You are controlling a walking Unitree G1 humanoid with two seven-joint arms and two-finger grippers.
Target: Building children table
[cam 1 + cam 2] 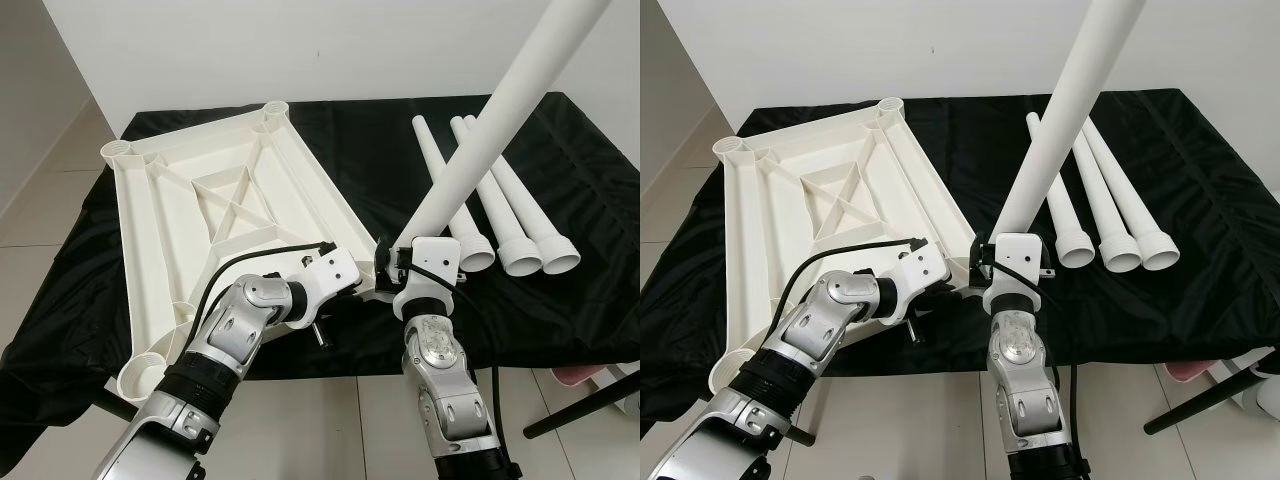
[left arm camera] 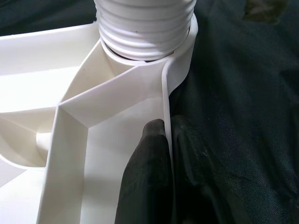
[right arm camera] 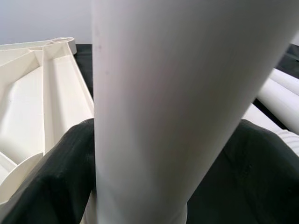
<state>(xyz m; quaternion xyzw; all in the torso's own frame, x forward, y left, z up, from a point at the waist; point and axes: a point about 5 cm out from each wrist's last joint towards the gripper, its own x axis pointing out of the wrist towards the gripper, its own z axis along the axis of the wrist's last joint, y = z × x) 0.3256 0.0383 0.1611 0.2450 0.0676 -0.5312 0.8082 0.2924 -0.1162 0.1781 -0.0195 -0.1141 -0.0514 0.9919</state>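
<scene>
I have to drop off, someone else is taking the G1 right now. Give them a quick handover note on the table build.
Left gripper: shut on the side wall of the upturned table top, next to the near-right corner socket, steadying it.
Right gripper: shut on the leg, which stands tilted with its threaded end in that socket.
Done: first leg started in the socket; I cannot tell whether it is fully seated.
Left: finish seating this leg, then fit the three spare legs lying on the black cloth to the right into the other three corner sockets.
</scene>
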